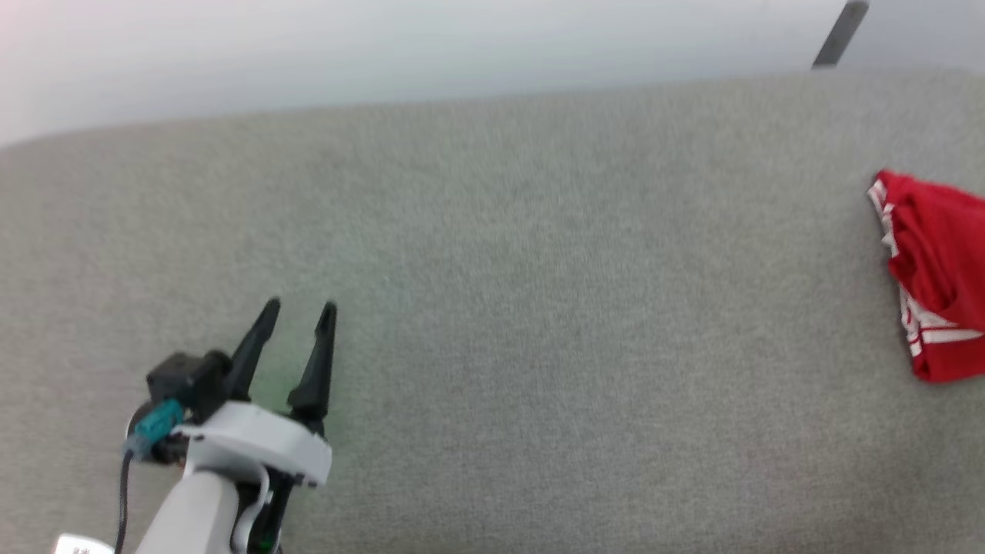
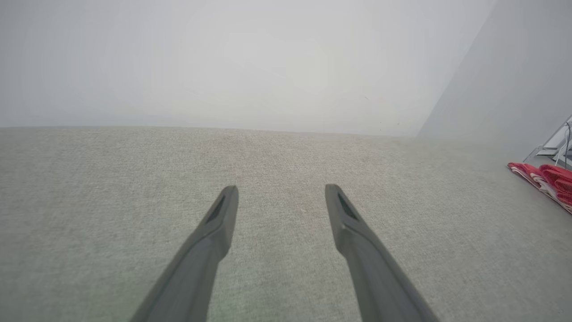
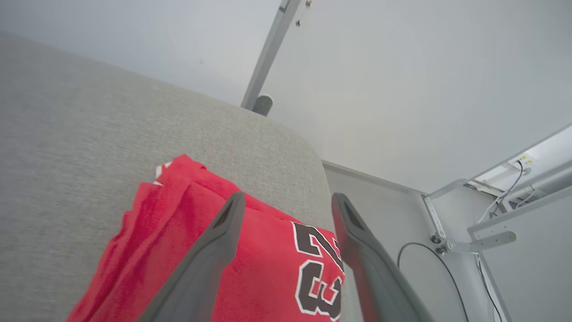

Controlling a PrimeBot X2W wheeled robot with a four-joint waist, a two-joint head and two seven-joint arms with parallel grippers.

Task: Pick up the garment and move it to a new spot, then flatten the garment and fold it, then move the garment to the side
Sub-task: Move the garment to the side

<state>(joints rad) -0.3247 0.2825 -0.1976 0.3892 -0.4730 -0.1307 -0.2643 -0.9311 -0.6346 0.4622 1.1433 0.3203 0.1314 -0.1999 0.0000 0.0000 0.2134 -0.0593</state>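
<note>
You see garment (image 3: 147, 250) folded at the grey cushion's (image 1: 492, 231) right edge. Right gripper (image 3: 287, 199) released over it; left gripper (image 1: 300, 308) spread, empty.

Large red sleeveless basketball jersey (image 1: 935, 269), folded into a compact, slightly rumpled bundle of several layers, lying on the grey woven surface (image 1: 492, 308). Head view: the bundle sits at the far right of the surface, cut by the picture's edge, with white-and-red striped trim along its left and lower borders. Left wrist view: the jersey (image 2: 543, 179) appears low and flat, its stacked edges striped red and white. Right wrist view: the upper face (image 3: 272, 264) carries black, white-outlined numerals and lies close to the surface's rounded corner.
</note>
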